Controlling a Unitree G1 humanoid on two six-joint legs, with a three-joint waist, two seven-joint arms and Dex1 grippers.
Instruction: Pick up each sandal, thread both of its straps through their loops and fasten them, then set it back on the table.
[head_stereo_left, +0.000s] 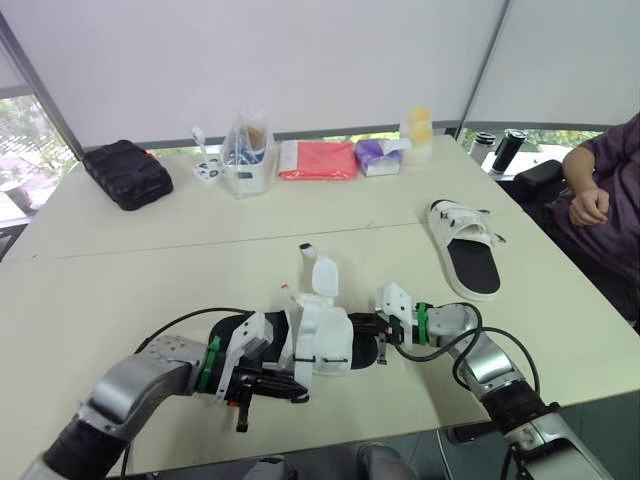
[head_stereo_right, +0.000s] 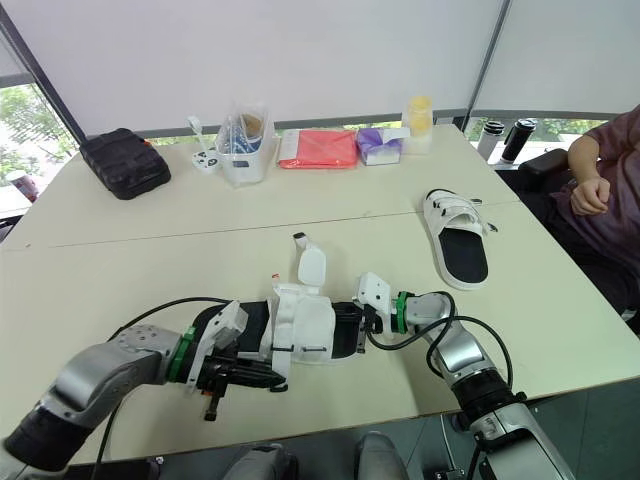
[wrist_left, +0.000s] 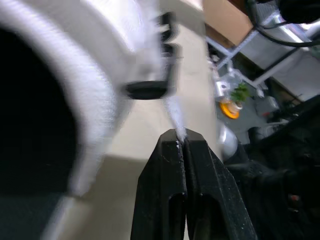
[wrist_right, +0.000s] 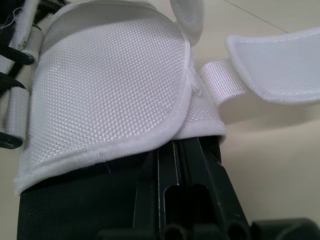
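A white sandal with a black sole (head_stereo_left: 325, 338) lies at the table's front centre, held between my two grippers. One of its straps (head_stereo_left: 322, 273) stands up loose, and in the right wrist view the white woven upper (wrist_right: 105, 85) and a free strap end (wrist_right: 280, 65) show. My left gripper (head_stereo_left: 296, 389) is at the sandal's left side, shut on a thin white strap end (wrist_left: 176, 112). My right gripper (head_stereo_left: 373, 332) is shut at the edge of the white upper, above the black sole. A second white sandal (head_stereo_left: 465, 250) lies flat at the right, straps closed.
Along the far edge stand a black case (head_stereo_left: 125, 172), a white tub with a bag (head_stereo_left: 246, 155), a red packet (head_stereo_left: 317, 160), a purple pack (head_stereo_left: 378, 156) and a yellow bottle (head_stereo_left: 418, 133). A person (head_stereo_left: 605, 200) sits at the right side. The table's front edge (head_stereo_left: 330, 445) is close.
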